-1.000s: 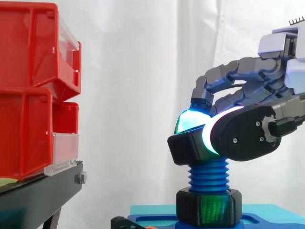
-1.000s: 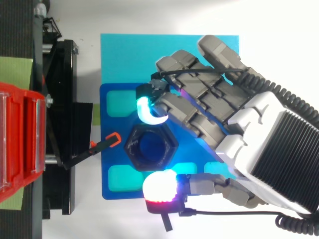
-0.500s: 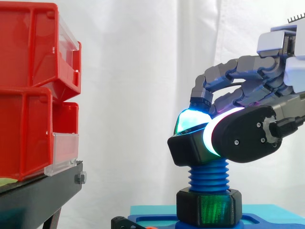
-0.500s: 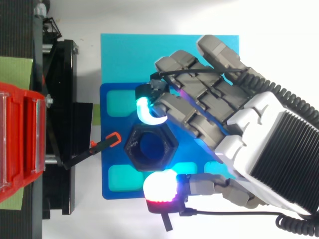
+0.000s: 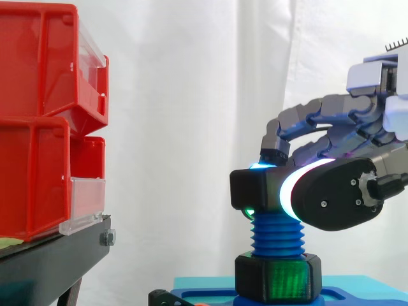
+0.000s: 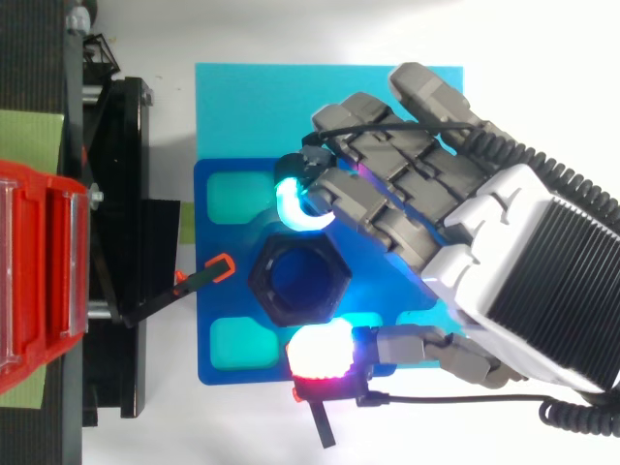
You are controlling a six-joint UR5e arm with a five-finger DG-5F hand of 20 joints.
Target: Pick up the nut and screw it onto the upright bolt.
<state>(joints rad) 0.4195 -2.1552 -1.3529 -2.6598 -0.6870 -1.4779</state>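
Robot's hand (image 5: 338, 199) pinches the black nut (image 5: 254, 191) between a cyan fingertip (image 6: 291, 205) and the red-glowing thumb pad (image 6: 320, 351). At the left, two red bins (image 5: 38, 127) are stacked on a black stand (image 5: 51, 261); what is inside them I cannot see. Further right, the nut sits level on top of the upright blue bolt (image 5: 276, 234), above a second black nut (image 5: 277, 275) at the bolt's foot on the blue base (image 6: 205, 252). The palm stays at the right, with the fingers arching over to the nut.

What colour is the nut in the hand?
Black. The nut, pinched by the hand, shows best in the top view.
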